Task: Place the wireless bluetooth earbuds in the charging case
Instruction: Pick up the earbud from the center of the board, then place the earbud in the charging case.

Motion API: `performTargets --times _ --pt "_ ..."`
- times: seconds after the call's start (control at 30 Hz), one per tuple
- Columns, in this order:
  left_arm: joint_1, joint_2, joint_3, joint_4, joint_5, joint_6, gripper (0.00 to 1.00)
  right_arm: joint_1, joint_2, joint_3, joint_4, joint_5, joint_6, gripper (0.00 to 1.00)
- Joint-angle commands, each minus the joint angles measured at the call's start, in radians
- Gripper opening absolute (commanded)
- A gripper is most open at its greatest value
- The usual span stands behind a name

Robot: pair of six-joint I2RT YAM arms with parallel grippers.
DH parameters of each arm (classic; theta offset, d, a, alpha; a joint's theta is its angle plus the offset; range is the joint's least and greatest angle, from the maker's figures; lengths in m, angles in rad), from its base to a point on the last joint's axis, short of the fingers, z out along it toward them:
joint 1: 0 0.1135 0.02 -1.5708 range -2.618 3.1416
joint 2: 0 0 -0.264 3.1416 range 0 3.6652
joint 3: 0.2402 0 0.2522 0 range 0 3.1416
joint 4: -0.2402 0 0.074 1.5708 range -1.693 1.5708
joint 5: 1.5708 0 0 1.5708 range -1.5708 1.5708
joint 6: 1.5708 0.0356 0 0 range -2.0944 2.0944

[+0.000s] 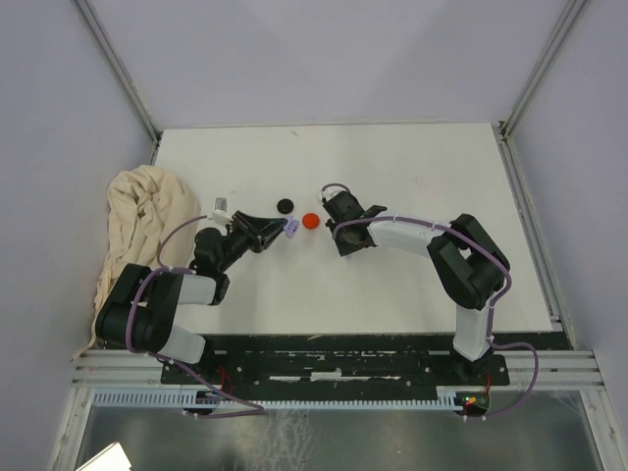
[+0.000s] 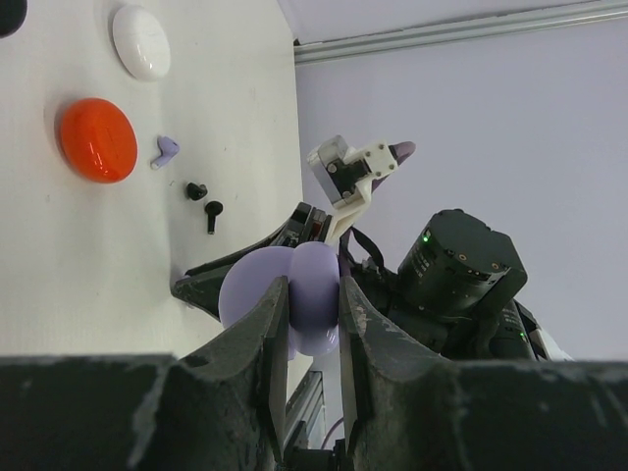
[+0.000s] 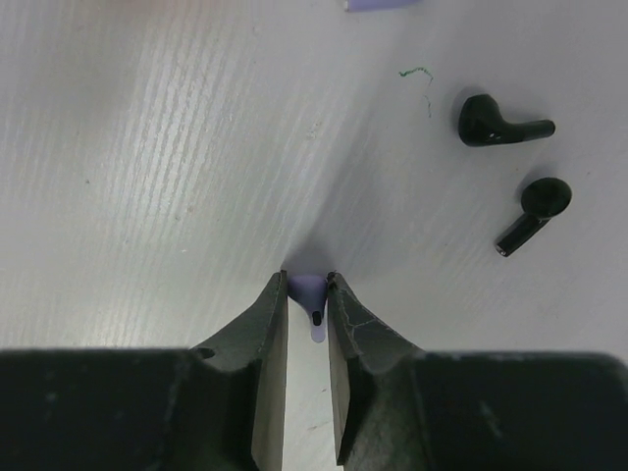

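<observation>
Top external view, itemised.

- Tabletop (image 1: 422,177): white, carries everything listed below.
- Cloth (image 1: 137,226): cream, heaped at the left edge, well apart from both my hands.
- Black disc (image 1: 286,205) and red disc (image 1: 311,221): flat near the middle, between my two arms, apart from each other.
- Left hand (image 1: 284,228): closed on the lilac charging case (image 2: 316,294). In the left wrist view its two rounded halves bulge above my fingertips, pinched from both sides, and it looks clear of the tabletop.
- Right hand (image 3: 308,294): down at the tabletop, with a finger pressed against each side of one lilac earbud (image 3: 312,292). The earbud sits between the tips with its stem pointing back toward the wrist camera. I cannot tell whether it rests on the surface or hangs just above it.
- Second lilac earbud (image 2: 167,149): loose on the tabletop, just beside the red disc.
- Black earbuds (image 3: 491,120): two, loose, near each other, under my right hand and not touching it.
- White disc (image 2: 140,41): flat on the tabletop beyond the red disc, apart from it.
</observation>
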State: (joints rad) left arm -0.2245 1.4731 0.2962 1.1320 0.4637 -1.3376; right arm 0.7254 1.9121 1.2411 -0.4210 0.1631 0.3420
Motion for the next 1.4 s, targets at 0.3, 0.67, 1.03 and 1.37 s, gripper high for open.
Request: performTargets --times 0.3,0.67,1.03,1.37 --pt "-0.036 0.082 -0.008 0.18 -0.04 -0.175 0.03 0.0 -0.46 -0.379 0.796 -0.122 -0.105 0.07" --pt "-0.156 0.372 0.07 0.526 -0.09 -0.442 0.03 0.036 -0.463 -0.439 1.066 -0.223 -0.176 0.02" --pt "-0.181 0.41 0.121 0.558 -0.107 -0.498 0.03 0.092 -0.418 -0.481 1.103 -0.206 -0.265 0.02" --pt "-0.182 0.406 0.118 0.562 -0.07 -0.511 0.03 0.092 -0.407 -0.509 1.126 -0.188 -0.3 0.02"
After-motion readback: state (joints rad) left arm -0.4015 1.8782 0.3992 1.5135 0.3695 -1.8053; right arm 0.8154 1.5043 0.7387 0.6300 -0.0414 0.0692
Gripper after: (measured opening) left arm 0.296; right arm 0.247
